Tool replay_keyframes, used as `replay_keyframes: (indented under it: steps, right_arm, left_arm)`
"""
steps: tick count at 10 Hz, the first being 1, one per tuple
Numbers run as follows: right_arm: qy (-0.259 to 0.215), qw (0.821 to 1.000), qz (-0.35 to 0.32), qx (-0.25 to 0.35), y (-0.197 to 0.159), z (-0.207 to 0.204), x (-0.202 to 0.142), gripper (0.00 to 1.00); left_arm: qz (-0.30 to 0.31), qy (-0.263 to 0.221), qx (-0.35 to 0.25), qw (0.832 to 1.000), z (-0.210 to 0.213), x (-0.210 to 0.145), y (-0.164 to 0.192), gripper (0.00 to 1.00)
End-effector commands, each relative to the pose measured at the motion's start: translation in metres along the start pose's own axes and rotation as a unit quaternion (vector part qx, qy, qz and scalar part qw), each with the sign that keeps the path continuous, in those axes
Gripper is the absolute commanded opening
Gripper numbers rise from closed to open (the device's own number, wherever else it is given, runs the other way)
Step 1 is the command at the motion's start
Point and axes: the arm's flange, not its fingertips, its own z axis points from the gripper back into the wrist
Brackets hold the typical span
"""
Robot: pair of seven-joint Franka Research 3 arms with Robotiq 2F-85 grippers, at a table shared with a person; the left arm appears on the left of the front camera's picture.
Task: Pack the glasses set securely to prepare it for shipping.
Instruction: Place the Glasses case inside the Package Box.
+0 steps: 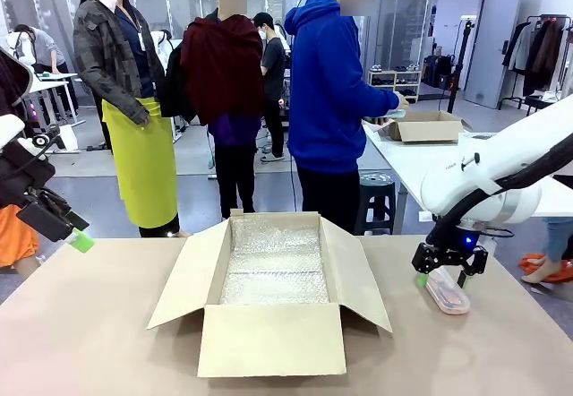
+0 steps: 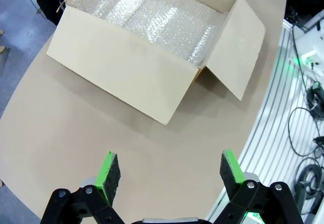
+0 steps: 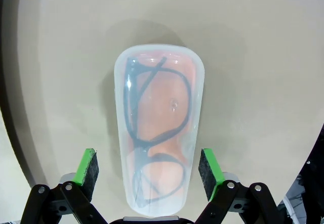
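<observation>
A pale pink glasses case (image 3: 159, 107) with a translucent lid and black glasses inside lies flat on the table at the right (image 1: 447, 294). My right gripper (image 1: 441, 279) hangs just over it. In the right wrist view the right gripper (image 3: 148, 165) is open, with one green pad on each side of the case's near end and a gap on both sides. An open cardboard box (image 1: 271, 338) lined with bubble wrap (image 1: 273, 266) stands mid-table. My left gripper (image 1: 72, 230) is raised at the far left, open and empty (image 2: 170, 171), looking down at the box (image 2: 126, 69).
The box's flaps spread outward to left and right. A person in a blue hoodie (image 1: 331, 82) stands at the far side, turned toward a white side table with a smaller cardboard box (image 1: 425, 127). Other people stand behind. Bare tabletop (image 2: 76, 133) lies in front of the box.
</observation>
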Motion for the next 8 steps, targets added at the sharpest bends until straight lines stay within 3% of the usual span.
replay_keyframes:
  steps: [1,4,6,7,8]
  right_arm:
    - [-0.004,1.000,-0.013,-0.013,0.0039,-0.0063,0.0074,1.00]
    - [-0.007,0.999,-0.022,-0.022,0.0004,-0.0128,0.0111,1.00]
    - [-0.001,0.999,-0.022,-0.025,-0.0024,-0.0156,0.0119,0.90]
    - [0.000,0.999,-0.022,-0.027,-0.0034,-0.0139,0.0115,0.74]
    - [0.001,0.999,-0.022,-0.029,-0.0036,-0.0123,0.0108,0.70]
  left_arm:
    - [-0.009,-0.008,-0.011,1.000,0.0035,-0.0007,0.0011,1.00]
    - [-0.009,-0.008,-0.011,1.000,0.0035,-0.0007,0.0011,1.00]
    - [-0.009,-0.008,-0.011,1.000,0.0035,-0.0007,0.0011,1.00]
    - [-0.009,-0.008,-0.011,1.000,0.0035,-0.0007,0.0011,1.00]
    - [-0.009,-0.008,-0.011,1.000,0.0035,-0.0007,0.0011,1.00]
